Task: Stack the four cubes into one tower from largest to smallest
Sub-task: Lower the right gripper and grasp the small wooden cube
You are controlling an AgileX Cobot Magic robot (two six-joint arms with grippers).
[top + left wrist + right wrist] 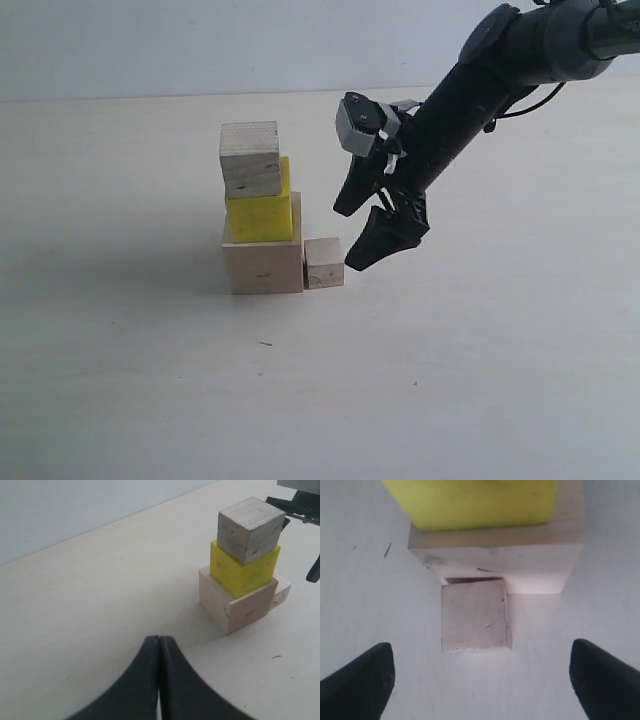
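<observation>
Nearest the left wrist camera, the left gripper [159,642] is seen with its jaws pressed together and nothing held between them. Beyond it, on the pale table [150,400], a partial tower is found. The large pale wood cube [262,265] is set on the table, the yellow cube [260,212] is carried on top of it, and one small pale wood cube [250,158] is placed on the yellow one, slightly askew and shifted towards the left of the exterior view. The other small pale wood cube [324,263] is left on the table, touching the large cube's right side. Just beside and above that cube the right gripper [345,240] is held, jaws spread wide and empty. In the right wrist view the cube lies in line with the gap between the fingers. A plain light wall [200,40] is seen behind.
</observation>
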